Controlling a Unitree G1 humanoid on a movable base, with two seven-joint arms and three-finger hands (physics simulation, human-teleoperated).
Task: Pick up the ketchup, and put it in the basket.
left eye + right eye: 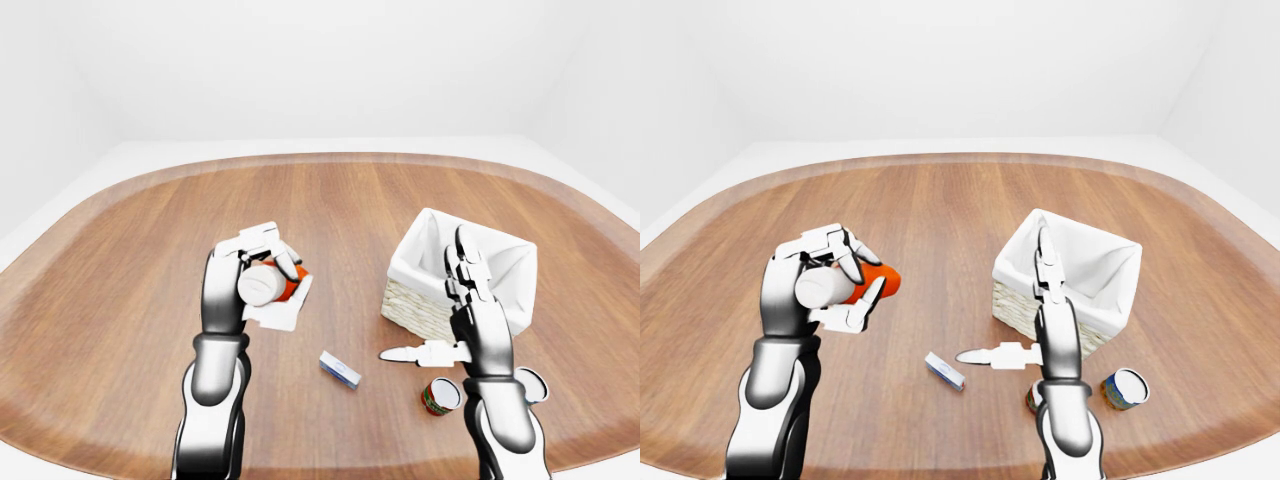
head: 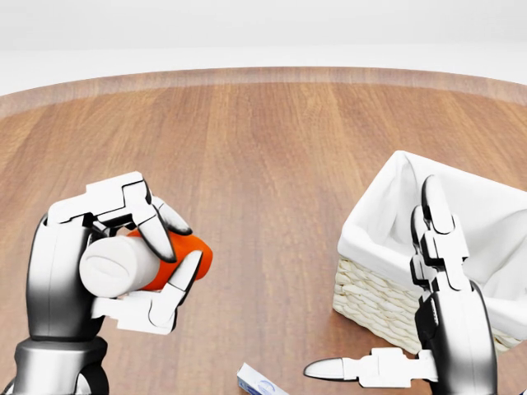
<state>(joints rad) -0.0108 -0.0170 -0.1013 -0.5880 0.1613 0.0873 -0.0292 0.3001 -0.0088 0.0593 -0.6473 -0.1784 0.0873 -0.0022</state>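
- The left robot hand (image 2: 123,263) is raised above the tabletop (image 2: 247,148) at the left of the head view, its white fingers (image 2: 156,226) clenched round the ketchup (image 2: 169,259).
- The ketchup is a red bottle with a white cap; it lies tilted in the grasp, cap toward the camera and red body pointing toward the right of the view. It is clear of the wood.
- The right robot hand (image 2: 412,329) stands at the lower right of the head view, released: two fingers point up the picture and the thumb (image 2: 346,369) sticks out to the left. It grasps nothing.
- The upward fingers overlap the near wall of the basket (image 2: 370,300) in every view; whether they touch it cannot be told.
- The basket is woven wicker with a white cloth lining, resting on the tabletop at the right, well apart from the ketchup.
- A small blue-and-white box (image 1: 340,369) lies flat on the wood between the two arms.
- Two small cans (image 1: 1126,388) stand near the tabletop's lower edge by the right arm; one is partly hidden behind it.
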